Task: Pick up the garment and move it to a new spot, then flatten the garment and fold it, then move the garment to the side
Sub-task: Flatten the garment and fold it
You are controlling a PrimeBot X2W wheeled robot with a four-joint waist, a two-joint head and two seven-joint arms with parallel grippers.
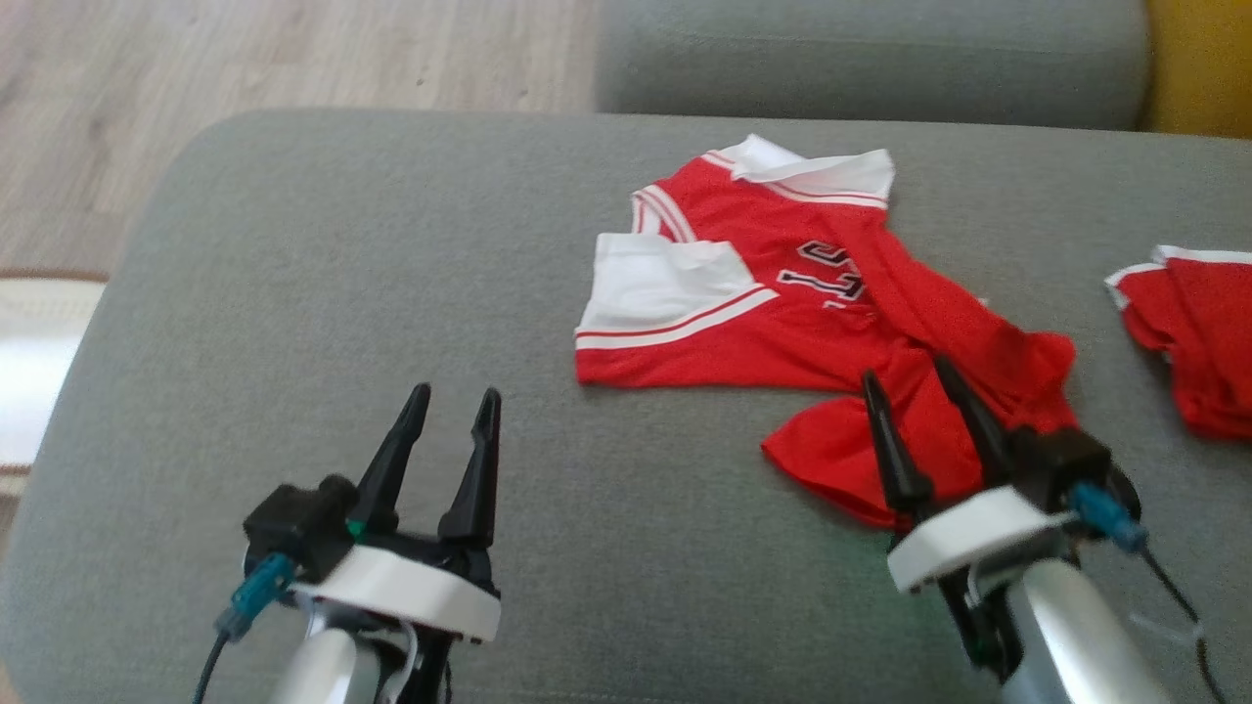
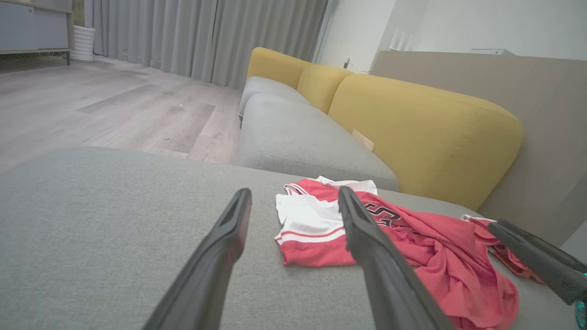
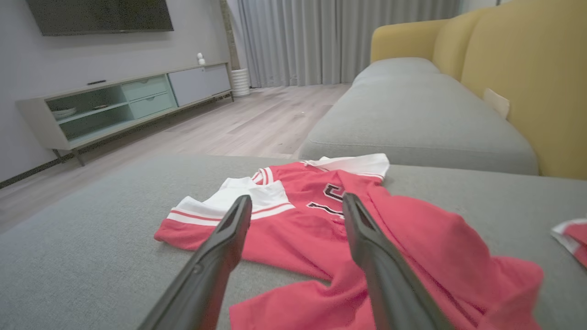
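Red and white against grey upholstery, the garment (image 1: 782, 303), a numbered sports jersey, lies crumpled on the broad grey cushion (image 1: 342, 293) in front of the robot, right of the cushion's centre. Its white-panelled upper part rests fairly flat toward the far side, the black digits partly hidden by a fold. The red lower part is bunched and twisted toward the robot's right.

The right gripper (image 1: 905, 369) is poised at that bunched near edge. Its two dark fingers are spread apart and point across the cloth with nothing caught between them; whether the tips touch the fabric cannot be told. The left gripper (image 1: 457, 391) hangs over bare cushion well to the left of the jersey, its fingers likewise parted and empty.

A second red garment (image 1: 1198, 332) with white trim lies apart at the cushion's right edge. Beyond the cushion runs a grey sofa seat (image 2: 293, 133) with a yellow backrest (image 2: 412, 123). Pale wood floor (image 1: 293, 49) stretches away on the left toward grey curtains (image 2: 206, 36). In the right wrist view, a low media cabinet (image 3: 114, 101) stands against the far wall beneath a dark television (image 3: 98, 16).
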